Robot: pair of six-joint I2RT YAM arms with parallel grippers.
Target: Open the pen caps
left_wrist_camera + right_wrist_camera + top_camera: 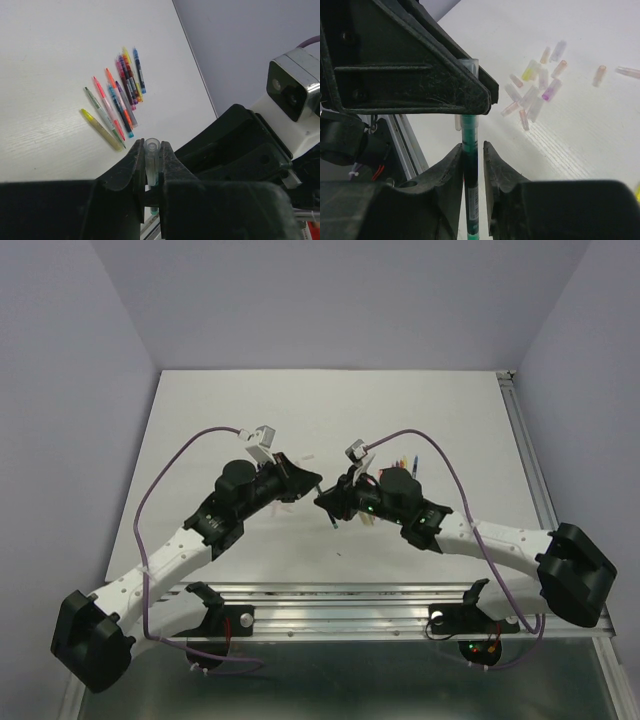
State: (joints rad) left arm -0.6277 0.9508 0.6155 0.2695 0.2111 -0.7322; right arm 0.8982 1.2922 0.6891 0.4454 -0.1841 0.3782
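One cap in left pincer (clear)

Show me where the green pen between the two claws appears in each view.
Top external: centre, where left claw meets right claw; too small to see.
Left wrist: bottom centre, clear cap in the left claw.
Right wrist: lower centre, green pen within right claw.
Shared: left claw.

You are working in a robotics lab test cell. A white tabletop is boxed in by plain pale lavender walls. A white-and-black left robot arm and a matching right robot arm stand along a ribbed aluminium rail, and a looping purple cable runs along each.
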